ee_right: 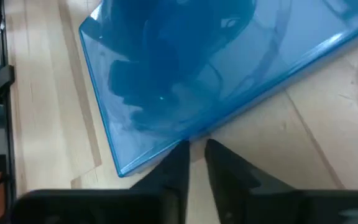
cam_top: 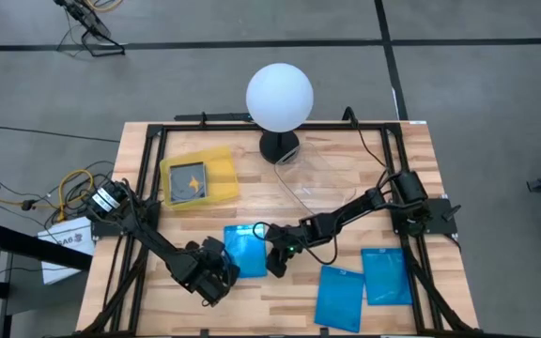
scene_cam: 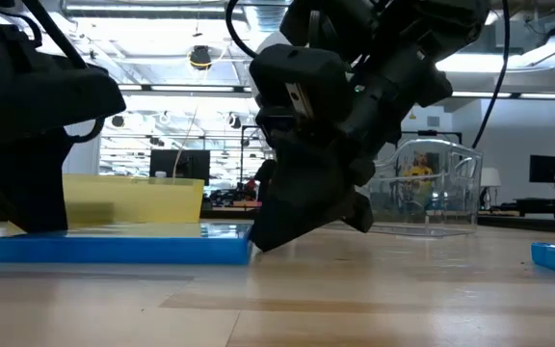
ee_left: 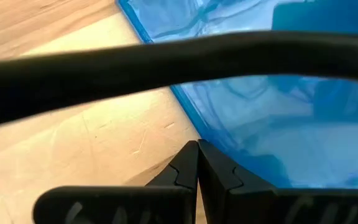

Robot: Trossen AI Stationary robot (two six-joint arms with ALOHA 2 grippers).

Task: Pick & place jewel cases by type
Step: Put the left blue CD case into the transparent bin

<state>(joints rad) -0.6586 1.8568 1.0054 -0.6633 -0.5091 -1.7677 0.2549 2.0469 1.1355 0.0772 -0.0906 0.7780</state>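
A thin, flat, bright blue plastic jewel case [cam_top: 245,250] is seen lying flat on the wooden slatted table [cam_top: 280,305], near its middle, between the two grippers. The left gripper [cam_top: 225,272] is lowered at the case's near-left corner, and its fingers [ee_left: 188,168] are pressed together, with nothing held between them. The right gripper [cam_top: 277,266] is set low at the case's right edge; its fingers [ee_right: 173,167] are parted by a narrow gap, just beside the case's corner, and nothing is pinched.

Two more bright blue jewel cases [cam_top: 364,284] are laid side by side on the table's near-right part, well apart from the grippers. A dark jewel case [cam_top: 189,181] is seen inside the shallow yellow plastic tray [cam_top: 222,176] on the far-left part of the table. A clear plastic tray [cam_top: 322,174] is placed to the right of it, beside a white ball-shaped lamp on a black base [cam_top: 279,98].
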